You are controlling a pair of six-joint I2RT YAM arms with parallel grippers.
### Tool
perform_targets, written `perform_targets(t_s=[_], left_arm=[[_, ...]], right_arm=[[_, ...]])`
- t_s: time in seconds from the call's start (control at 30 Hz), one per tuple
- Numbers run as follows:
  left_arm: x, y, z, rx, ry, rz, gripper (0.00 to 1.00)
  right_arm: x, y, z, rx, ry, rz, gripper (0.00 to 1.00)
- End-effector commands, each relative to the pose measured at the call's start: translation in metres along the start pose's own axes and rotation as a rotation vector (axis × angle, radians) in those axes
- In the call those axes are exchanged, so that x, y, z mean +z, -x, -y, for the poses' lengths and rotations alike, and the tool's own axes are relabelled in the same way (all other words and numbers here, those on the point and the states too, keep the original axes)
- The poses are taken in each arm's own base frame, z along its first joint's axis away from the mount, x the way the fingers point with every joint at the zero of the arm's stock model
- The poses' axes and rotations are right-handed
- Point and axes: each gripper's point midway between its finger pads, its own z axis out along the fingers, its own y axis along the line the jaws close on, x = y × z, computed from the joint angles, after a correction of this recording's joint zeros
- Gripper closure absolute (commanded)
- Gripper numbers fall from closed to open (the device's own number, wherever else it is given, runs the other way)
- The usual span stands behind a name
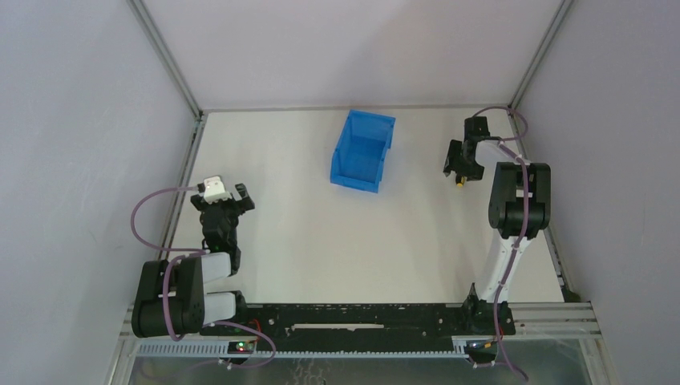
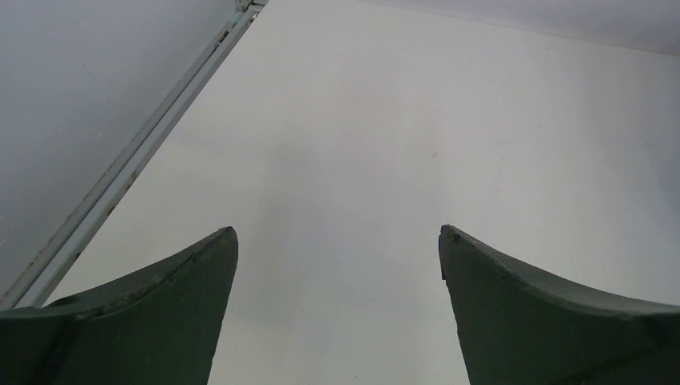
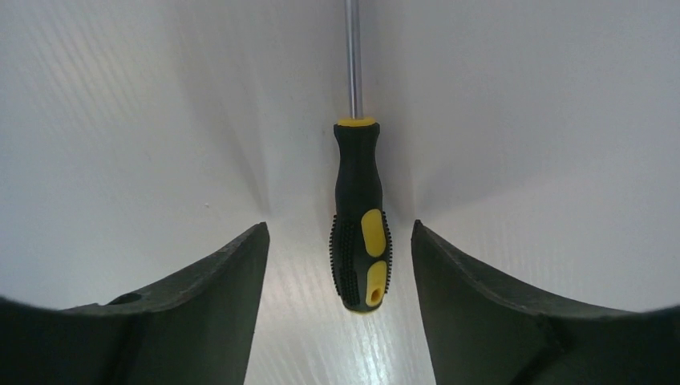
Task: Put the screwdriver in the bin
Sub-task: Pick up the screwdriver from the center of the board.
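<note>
Two end effectors stand open. The right end effector (image 3: 338,226) has its fingers spread wide on either side of the screwdriver (image 3: 359,216), neither finger touching it, so it grips nothing. The screwdriver lies on the white tabletop (image 1: 305,241), its black-and-yellow handle nearest the wrist camera and its steel shaft pointing away. Seen from above, this arm reaches down to the right of the blue bin (image 1: 357,180), apart from it. The bin stands upright toward the far middle. The left end effector (image 2: 337,234) is likewise wide open and holds nothing, over the tabletop at the near left.
</note>
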Motion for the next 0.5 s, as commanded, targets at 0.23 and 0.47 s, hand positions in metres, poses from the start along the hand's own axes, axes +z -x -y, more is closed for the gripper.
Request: perform_targets(t_s=[0.23,0.47], left_arm=[[0.007,0.022,0.001,0.013,0.005,0.066,0.00],[0.007,0.022,0.001,0.013,0.004,0.066,0.00]], right_arm=[[0.015,-0.004,0.003,0.030,0.011,-0.043,0.60],[-0.004,0.010,0.008,0.023,-0.012,0.000,0.74]])
